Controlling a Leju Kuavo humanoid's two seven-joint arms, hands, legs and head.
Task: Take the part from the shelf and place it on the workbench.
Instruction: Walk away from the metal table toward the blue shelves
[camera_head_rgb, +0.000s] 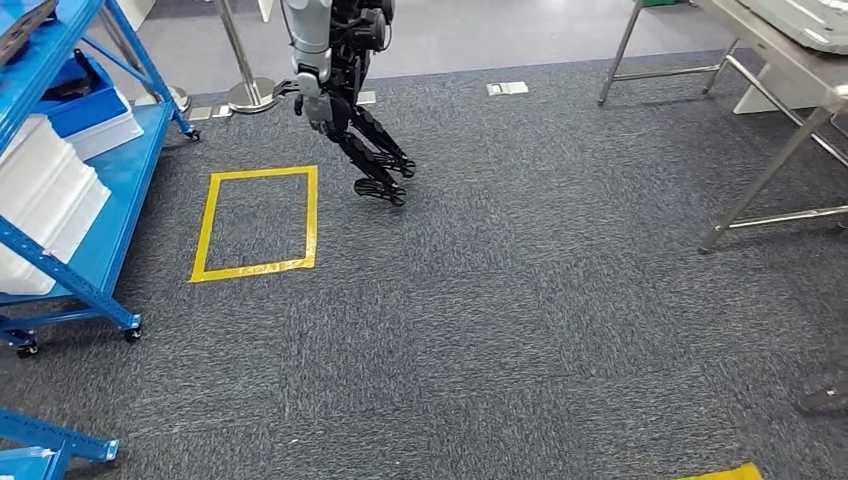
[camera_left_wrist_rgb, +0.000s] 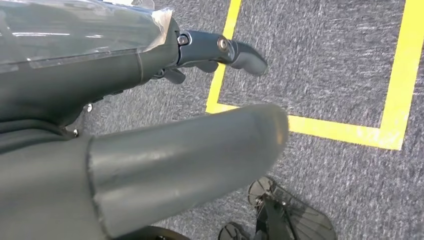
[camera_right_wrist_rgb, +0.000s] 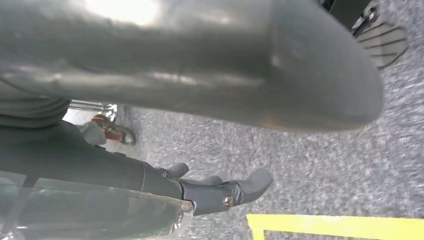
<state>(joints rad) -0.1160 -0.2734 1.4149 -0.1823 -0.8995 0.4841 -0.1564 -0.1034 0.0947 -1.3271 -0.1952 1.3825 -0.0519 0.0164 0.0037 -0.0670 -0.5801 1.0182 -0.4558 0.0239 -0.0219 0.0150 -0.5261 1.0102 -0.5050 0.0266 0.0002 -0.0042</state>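
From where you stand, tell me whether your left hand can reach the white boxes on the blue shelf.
Probably not: the left hand hangs over carpet by the yellow tape, and the white boxes sit on the blue shelf, well off.

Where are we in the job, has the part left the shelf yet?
Done: nothing shows as done. The left hand and right hand both hang over the carpet holding nothing. In hand: the robot stands by the yellow floor square, between the blue shelf and the workbench. Left: reach the shelf, take the part, carry it across and set it down.
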